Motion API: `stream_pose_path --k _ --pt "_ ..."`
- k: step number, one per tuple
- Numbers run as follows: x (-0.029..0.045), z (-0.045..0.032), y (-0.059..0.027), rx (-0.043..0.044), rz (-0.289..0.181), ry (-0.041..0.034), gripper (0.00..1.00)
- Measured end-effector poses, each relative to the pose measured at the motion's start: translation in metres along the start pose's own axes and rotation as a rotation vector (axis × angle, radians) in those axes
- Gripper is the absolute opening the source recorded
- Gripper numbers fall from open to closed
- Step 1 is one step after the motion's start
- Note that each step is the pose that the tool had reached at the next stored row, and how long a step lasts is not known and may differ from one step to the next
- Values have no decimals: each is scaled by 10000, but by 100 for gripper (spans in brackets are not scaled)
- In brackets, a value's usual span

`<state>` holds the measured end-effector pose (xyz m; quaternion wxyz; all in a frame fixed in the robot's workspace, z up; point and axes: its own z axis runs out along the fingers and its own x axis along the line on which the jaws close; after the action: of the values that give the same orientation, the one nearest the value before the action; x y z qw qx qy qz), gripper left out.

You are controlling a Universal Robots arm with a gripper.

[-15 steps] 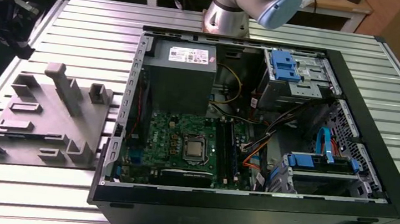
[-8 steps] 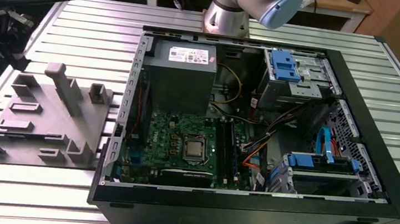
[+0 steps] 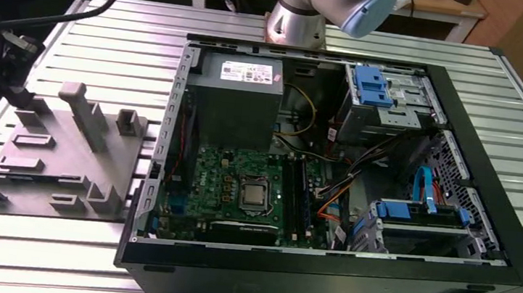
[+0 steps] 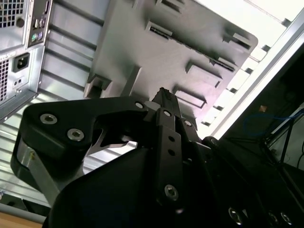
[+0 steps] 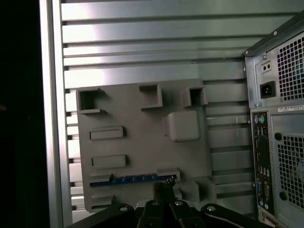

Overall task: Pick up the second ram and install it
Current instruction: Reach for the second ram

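Observation:
The second ram point(image 5: 133, 179) is a thin blue board that stands on edge in a slot of the grey moulded tray point(image 5: 142, 142). My gripper point(image 5: 164, 187) hangs over the tray, its dark fingertips high up and well clear of the stick. In the second wrist view the two black fingers point(image 4: 164, 123) run together to one tip over the tray point(image 4: 190, 42), and the gripper point(image 4: 163, 92) looks shut with nothing between them. In the exterior view the gripper point(image 3: 14, 88) is above the tray point(image 3: 53, 190) at the exterior view's left.
An open computer case point(image 3: 326, 270) lies on the slatted metal table point(image 3: 107, 43), to the exterior view's right of the tray. Its green motherboard point(image 3: 229, 179) faces up, with long black memory slots point(image 3: 297, 194) beside the processor. The case's rear panel point(image 5: 280, 142) stands close to the tray.

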<state>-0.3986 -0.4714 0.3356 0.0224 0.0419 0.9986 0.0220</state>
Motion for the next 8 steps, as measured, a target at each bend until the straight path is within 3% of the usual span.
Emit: stream_pose_path --k 8 --pt "96 106 -96 0 -1 0 10"
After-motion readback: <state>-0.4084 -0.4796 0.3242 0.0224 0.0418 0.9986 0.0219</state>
